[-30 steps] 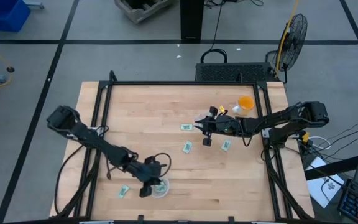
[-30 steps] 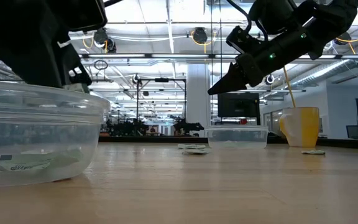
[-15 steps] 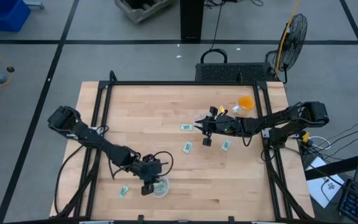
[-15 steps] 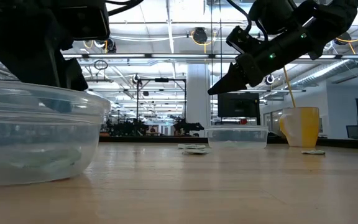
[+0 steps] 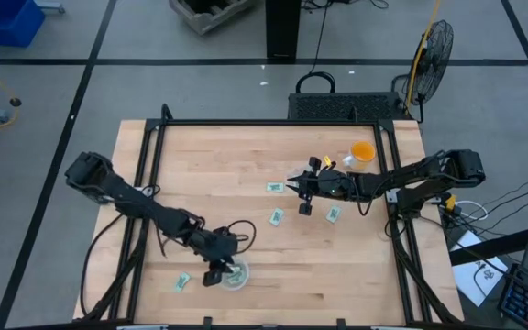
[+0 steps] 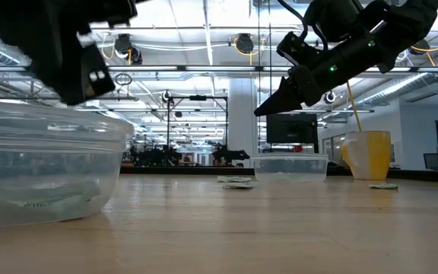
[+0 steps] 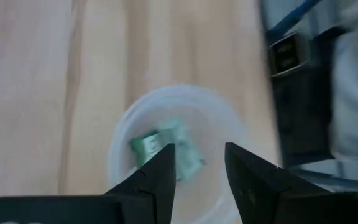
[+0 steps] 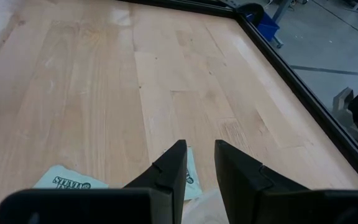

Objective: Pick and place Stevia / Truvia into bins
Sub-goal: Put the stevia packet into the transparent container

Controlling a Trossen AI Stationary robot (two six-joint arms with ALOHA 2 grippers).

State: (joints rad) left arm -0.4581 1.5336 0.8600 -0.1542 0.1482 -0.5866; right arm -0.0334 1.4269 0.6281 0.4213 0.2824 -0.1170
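Note:
A clear bowl (image 5: 235, 276) stands near the table's near edge and holds green-and-white sachets (image 7: 165, 151), which also show through its wall (image 6: 48, 199). My left gripper (image 7: 199, 169) hovers just above this bowl, open and empty. More sachets lie flat on the wood: one (image 5: 183, 282) left of the bowl, and three mid-table (image 5: 274, 188), (image 5: 276, 217), (image 5: 333, 214). My right gripper (image 5: 293, 181) hangs above the table beside the farthest of the three sachets (image 8: 189, 169), narrowly open and empty. A second clear bowl (image 6: 290, 166) stands farther back, near the orange cup.
An orange cup (image 5: 362, 152) stands near the far right of the table (image 5: 218, 156). A black frame rail (image 5: 264, 123) runs round the table. Bare wood spreads over the left and far parts of the top.
My left gripper has dipped toward the near bowl and then risen above its rim, shifting slightly toward the table's left. The sachets lie in the bowl. My right arm has kept still.

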